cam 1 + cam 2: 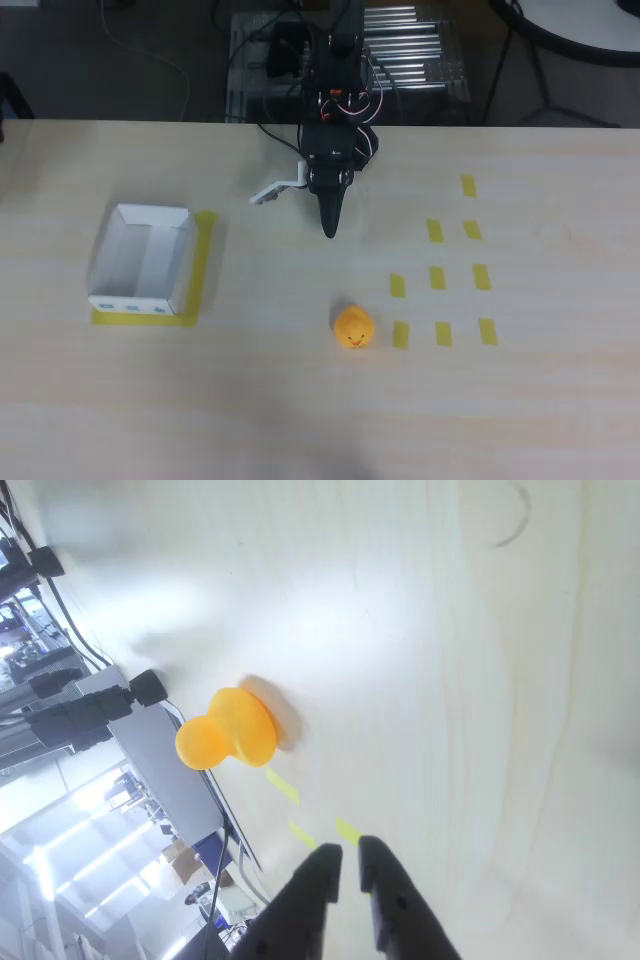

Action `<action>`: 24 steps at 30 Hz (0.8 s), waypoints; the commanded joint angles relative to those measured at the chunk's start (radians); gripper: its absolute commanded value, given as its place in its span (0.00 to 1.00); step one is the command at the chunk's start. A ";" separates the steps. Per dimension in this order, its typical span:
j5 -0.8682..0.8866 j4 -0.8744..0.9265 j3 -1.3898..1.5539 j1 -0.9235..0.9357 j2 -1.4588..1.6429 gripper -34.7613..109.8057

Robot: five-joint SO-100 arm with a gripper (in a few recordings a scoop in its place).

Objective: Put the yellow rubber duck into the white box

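On pale wood table [300, 420], yellow tape strips [437, 278]

Pale wood-grain table [520, 420] with yellow tape on it

Nine short yellow tape strips [438, 278] lay in a loose grid on the right of the overhead view, and a yellow tape outline [204, 262] sat on the left. Beyond the far edge stood a metal rack [420, 60] (silver slats), with a grey cable [150, 55] trailing over the dark floor.
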 commanded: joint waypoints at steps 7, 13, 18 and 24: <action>0.012 0.020 0.009 -0.009 0.049 0.24; 0.012 0.020 0.009 -0.009 0.049 0.24; 0.005 0.020 0.009 -0.015 0.049 0.24; -0.058 0.017 -0.127 -0.015 -0.117 0.24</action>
